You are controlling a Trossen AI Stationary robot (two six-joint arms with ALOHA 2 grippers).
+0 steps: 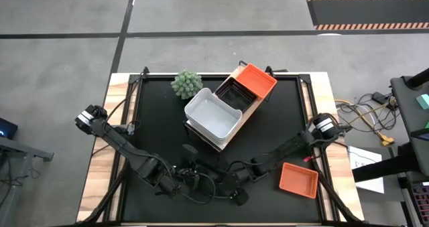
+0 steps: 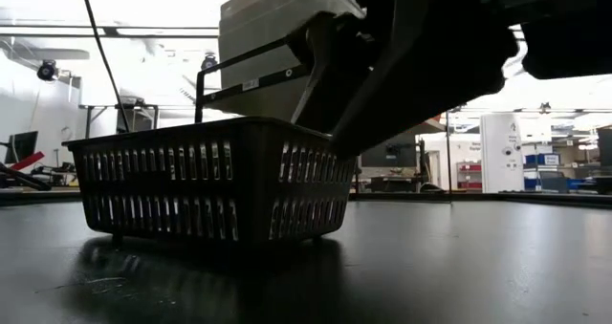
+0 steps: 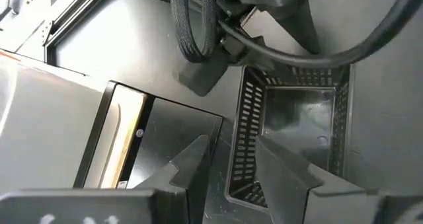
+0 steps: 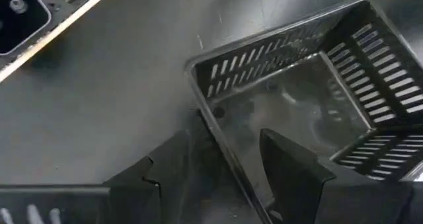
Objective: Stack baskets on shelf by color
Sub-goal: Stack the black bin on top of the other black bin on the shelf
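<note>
A black slatted basket (image 2: 210, 185) stands flat on its base on the table near the near edge. In the left wrist view, my left gripper (image 3: 231, 151) is open and straddles one long side wall (image 3: 241, 128) of this basket (image 3: 297, 131). My right gripper (image 4: 228, 135) is open too. One of its fingers is inside the basket (image 4: 297, 105) and one outside, astride a wall near a corner. On the shelf (image 3: 122, 145) sit stacked white baskets (image 1: 213, 113), a black basket (image 1: 236, 93) and an orange basket (image 1: 255, 78). My left gripper has a finger on each side of the basket's side wall; whether either finger touches it, I cannot tell. My right gripper's outer finger (image 4: 178, 158) lies close along the wall's outside and the inner finger stands apart from it; I cannot tell if there is touch.
A loose orange basket (image 1: 298, 180) lies on the table's right near corner. A green spiky plant (image 1: 186, 84) stands by the shelf's far left end. Both arms crowd together at the near edge. Bare tabletop (image 1: 281, 120) lies right of the shelf.
</note>
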